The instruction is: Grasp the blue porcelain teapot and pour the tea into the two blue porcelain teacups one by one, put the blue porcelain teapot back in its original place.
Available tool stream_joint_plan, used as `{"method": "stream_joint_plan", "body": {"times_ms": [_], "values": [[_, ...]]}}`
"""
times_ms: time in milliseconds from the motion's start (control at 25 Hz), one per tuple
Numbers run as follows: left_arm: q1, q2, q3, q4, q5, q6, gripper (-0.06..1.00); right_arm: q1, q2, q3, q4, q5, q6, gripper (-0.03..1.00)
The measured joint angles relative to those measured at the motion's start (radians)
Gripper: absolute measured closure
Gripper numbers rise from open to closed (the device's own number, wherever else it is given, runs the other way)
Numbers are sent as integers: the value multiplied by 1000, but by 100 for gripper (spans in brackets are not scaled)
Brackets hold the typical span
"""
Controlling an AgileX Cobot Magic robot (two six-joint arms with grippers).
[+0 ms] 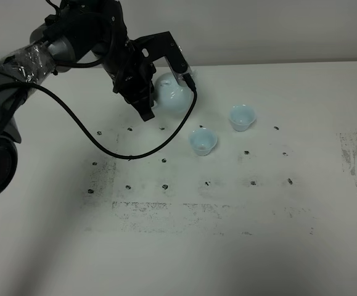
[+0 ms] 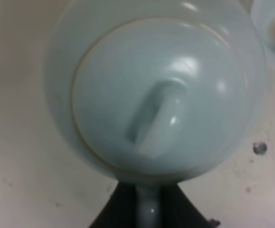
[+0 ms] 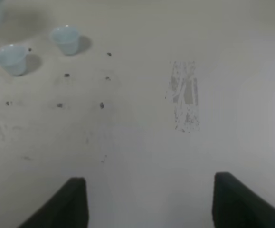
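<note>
- The left hand (image 2: 149,212) is narrowed onto the small loop handle of the pale sky-blue glossy round-bodied porcelain teapot (image 1: 173,94), with a black finger (image 2: 116,213) on each side of the handle.
- The teapot's body sits straight ahead of this hand's fingertips. Its domed lid (image 2: 161,95) and bar-shaped knob face the wrist camera.
- The teapot's base is clear of the white tabletop (image 1: 227,246).
- Past the teapot from the left hand stand two small pale-blue handleless porcelain cups with flared rims. The nearer cup (image 1: 203,140) and the farther cup (image 1: 242,117) are apart from each other and from the teapot.
- The right hand (image 3: 149,190) is spread wide and holds nothing, above bare tabletop. Both cups are far ahead of it, off to one side.
- A grey scuffed patch (image 3: 184,95) marks the tabletop ahead of the right hand.
</note>
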Motion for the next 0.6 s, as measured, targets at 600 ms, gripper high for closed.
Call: {"method": "stream_joint_plan", "body": {"times_ms": [600], "values": [[-14, 0, -3, -80, 7, 227, 94, 0, 0, 0, 0, 0, 0, 43]]}}
